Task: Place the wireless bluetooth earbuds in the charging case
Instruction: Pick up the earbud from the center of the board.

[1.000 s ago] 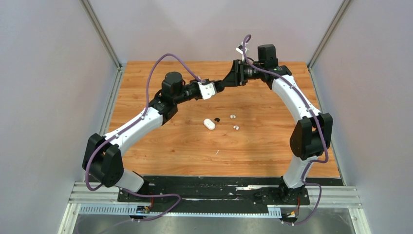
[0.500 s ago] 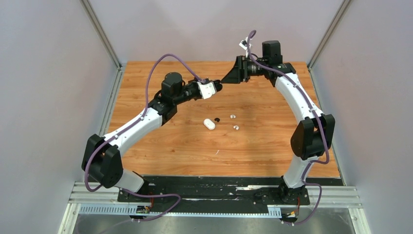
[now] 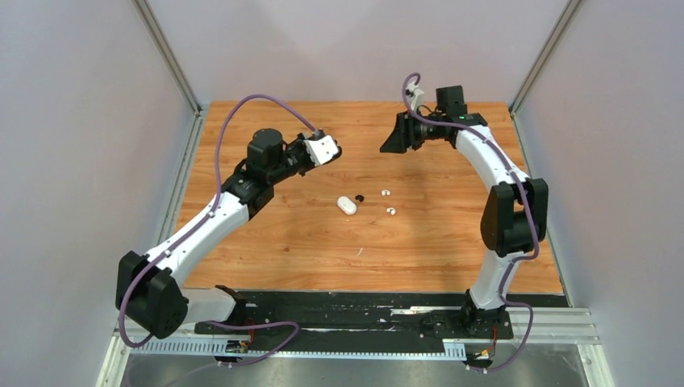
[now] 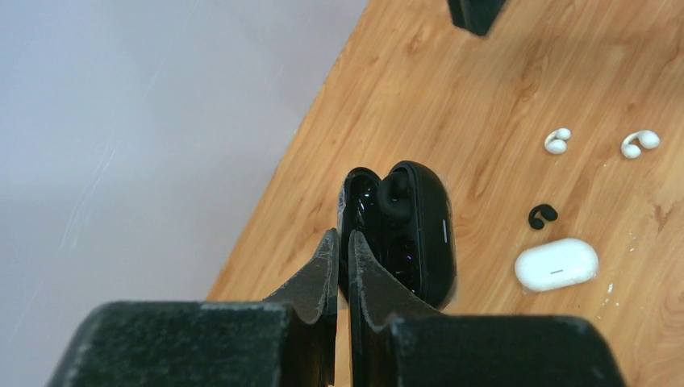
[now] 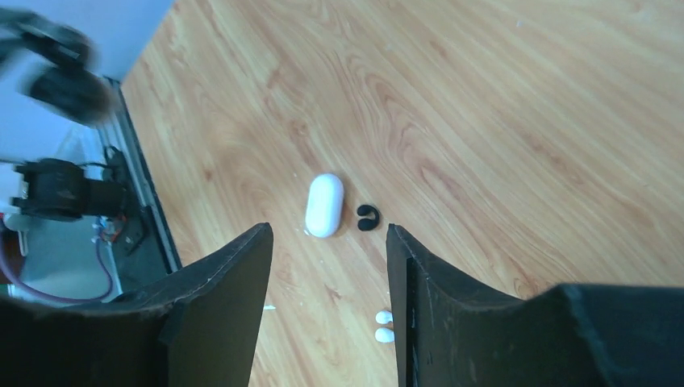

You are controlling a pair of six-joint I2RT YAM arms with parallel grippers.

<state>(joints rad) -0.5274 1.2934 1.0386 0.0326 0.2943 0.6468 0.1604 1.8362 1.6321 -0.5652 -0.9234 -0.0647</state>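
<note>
My left gripper is shut on the thin lid edge of an open black charging case and holds it above the table. One black earbud sits in the case. On the table lie a closed white case, a loose black earbud and two white earbuds. In the top view my left gripper is left of them. My right gripper is open and empty, behind them. In the right wrist view the white case and black earbud lie between the fingers.
The wooden table is walled by grey panels on three sides. Its back edge shows beside the held case. A small white speck lies toward the front. The arm bases stand on a black rail.
The two grippers, close together at the back middle a second ago, have parted. My left arm drew back left with the black case. My right arm swung right and still points left.
</note>
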